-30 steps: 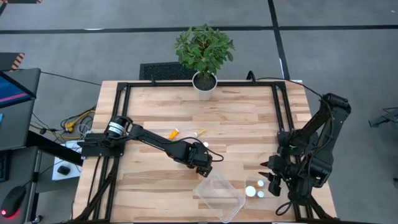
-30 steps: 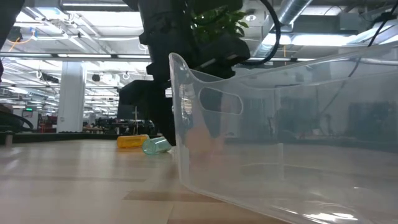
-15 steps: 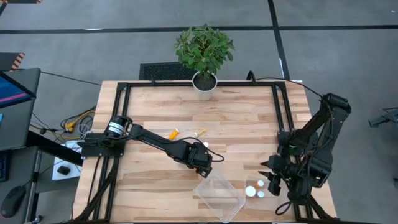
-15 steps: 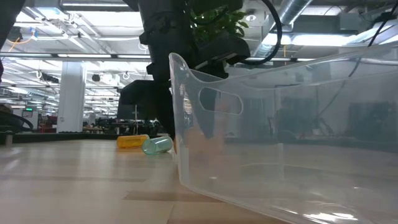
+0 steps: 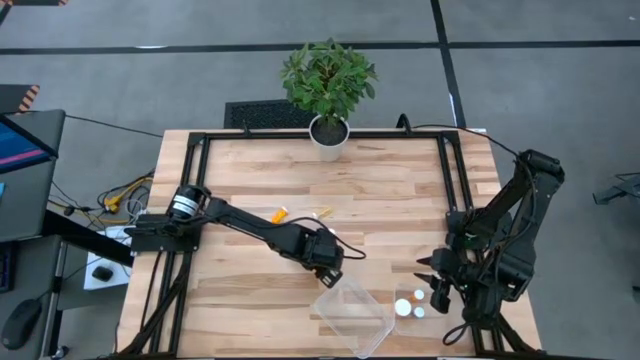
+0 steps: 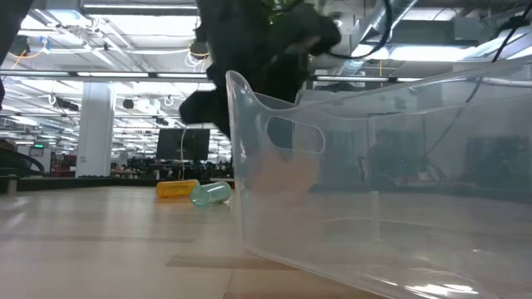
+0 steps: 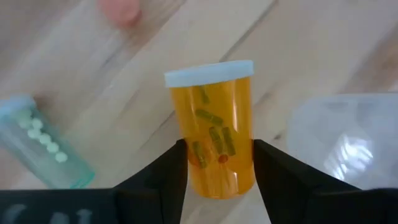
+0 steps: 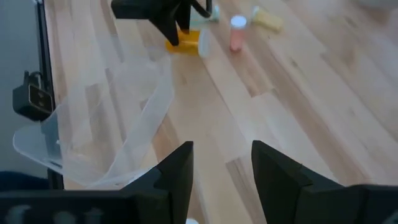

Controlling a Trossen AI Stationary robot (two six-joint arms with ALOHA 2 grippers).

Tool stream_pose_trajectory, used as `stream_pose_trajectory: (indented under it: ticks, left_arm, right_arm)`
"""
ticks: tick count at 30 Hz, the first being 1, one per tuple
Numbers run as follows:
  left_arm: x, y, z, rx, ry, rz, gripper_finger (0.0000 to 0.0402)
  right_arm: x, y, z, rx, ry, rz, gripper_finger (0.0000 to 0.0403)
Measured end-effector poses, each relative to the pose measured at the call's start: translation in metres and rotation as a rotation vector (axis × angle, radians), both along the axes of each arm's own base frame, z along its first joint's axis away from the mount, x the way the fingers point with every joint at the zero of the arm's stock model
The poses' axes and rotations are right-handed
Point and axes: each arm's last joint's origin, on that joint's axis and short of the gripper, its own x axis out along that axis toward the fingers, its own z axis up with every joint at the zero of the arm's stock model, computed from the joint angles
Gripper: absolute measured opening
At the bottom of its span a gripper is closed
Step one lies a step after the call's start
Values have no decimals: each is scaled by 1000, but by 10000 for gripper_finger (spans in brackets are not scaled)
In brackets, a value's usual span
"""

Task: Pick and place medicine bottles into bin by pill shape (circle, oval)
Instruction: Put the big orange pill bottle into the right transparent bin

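My left gripper point(image 5: 325, 256) is at the table's middle, just beyond the clear bin point(image 5: 351, 315), shut on an amber bottle point(image 7: 214, 134) with a white cap and oval pills. A greenish bottle point(image 7: 38, 152) of round pills lies on its side beside it, and also shows in the low view point(image 6: 209, 193). A pink bottle point(image 8: 238, 32) stands upright and a yellow one point(image 6: 177, 189) lies farther back. Three white-capped bottles point(image 5: 408, 305) stand near my right gripper point(image 8: 217, 171), which is open and empty at the near right. My left gripper pinches the amber bottle's body point(image 7: 186, 163) between its two fingers, on opposite sides of its lower half. The bottle lies across the fingers, and its capped end point(image 7: 208, 73) sticks out to one side. It seems to be off the table.
A potted plant point(image 5: 328, 85) stands at the far edge. An orange bottle point(image 5: 281, 214) and a yellow one point(image 5: 321, 213) lie left of centre. The black frame point(image 5: 190, 190) runs along the table's sides. Bare wood lies between the bin and the left edge.
My left gripper has risen from the tabletop with the amber bottle and moved slightly toward the clear bin; in the low view it now sits higher and is blurred. The greenish and yellow bottles stay where they were.
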Motion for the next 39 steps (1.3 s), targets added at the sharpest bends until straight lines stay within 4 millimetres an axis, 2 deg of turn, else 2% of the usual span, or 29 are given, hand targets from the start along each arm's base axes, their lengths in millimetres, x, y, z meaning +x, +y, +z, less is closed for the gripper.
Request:
stream_pose_trajectory:
  ticks: [6,12,18,23,29,39]
  left_arm:
    - [0,3,36,149,-6,-96,161]
    - [0,7,79,309,-86,-232,161]
    - [2,10,112,494,-180,-455,162]
    - [8,9,133,572,-267,-567,162]
    - [12,8,141,603,-320,-591,162]
    - [19,6,148,615,-414,-574,162]
  right_arm:
    - [1,-3,7,-41,-83,22,177]
    - [5,-14,24,-51,-163,59,195]
    - [16,-35,45,-59,-234,77,244]
    - [31,-47,60,-62,-256,186,290]
    - [48,-58,67,-111,-274,257,320]
    - [71,-73,64,-164,-242,300,325]
